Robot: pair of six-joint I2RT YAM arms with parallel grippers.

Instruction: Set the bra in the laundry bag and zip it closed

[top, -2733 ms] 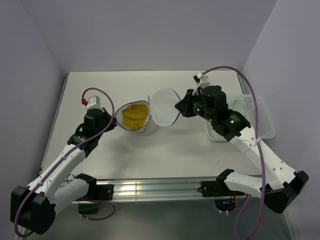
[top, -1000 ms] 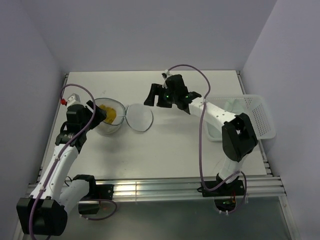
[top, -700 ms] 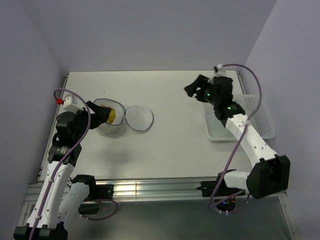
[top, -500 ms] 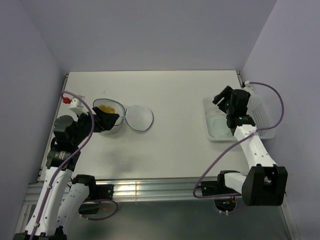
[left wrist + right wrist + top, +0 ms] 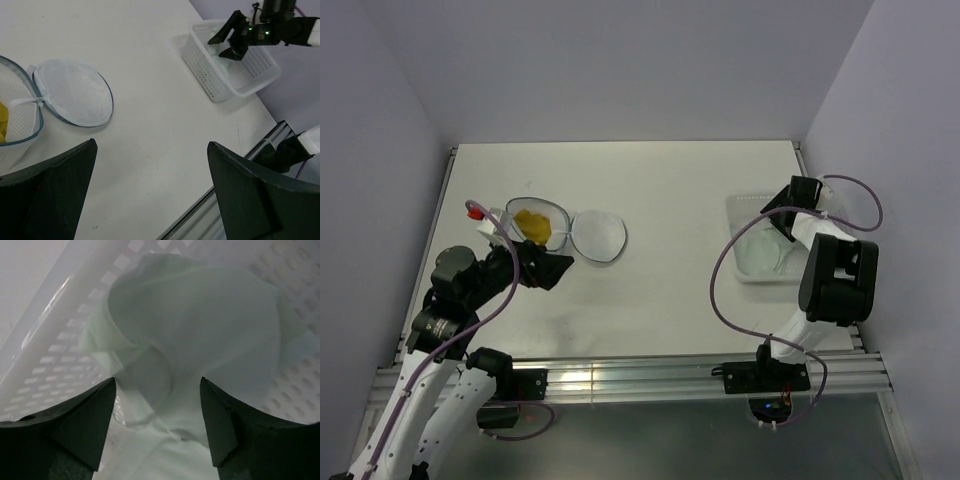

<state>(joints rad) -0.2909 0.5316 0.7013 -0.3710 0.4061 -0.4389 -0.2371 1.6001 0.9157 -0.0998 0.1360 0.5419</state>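
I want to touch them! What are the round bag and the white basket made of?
The laundry bag looks like thin, see-through white mesh cloth with a dark zipper rim; tiny holes show in its open half. The basket looks like hard, slightly shiny white plastic, going by the neat rows of holes in its stiff walls.

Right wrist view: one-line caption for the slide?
Open right gripper poised over a pale green garment in the white perforated basket.

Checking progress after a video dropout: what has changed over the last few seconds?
The right gripper left the laundry bag and swung right; it's open over the basket. The left gripper drew back, open. The bag slid left and stays unzipped.
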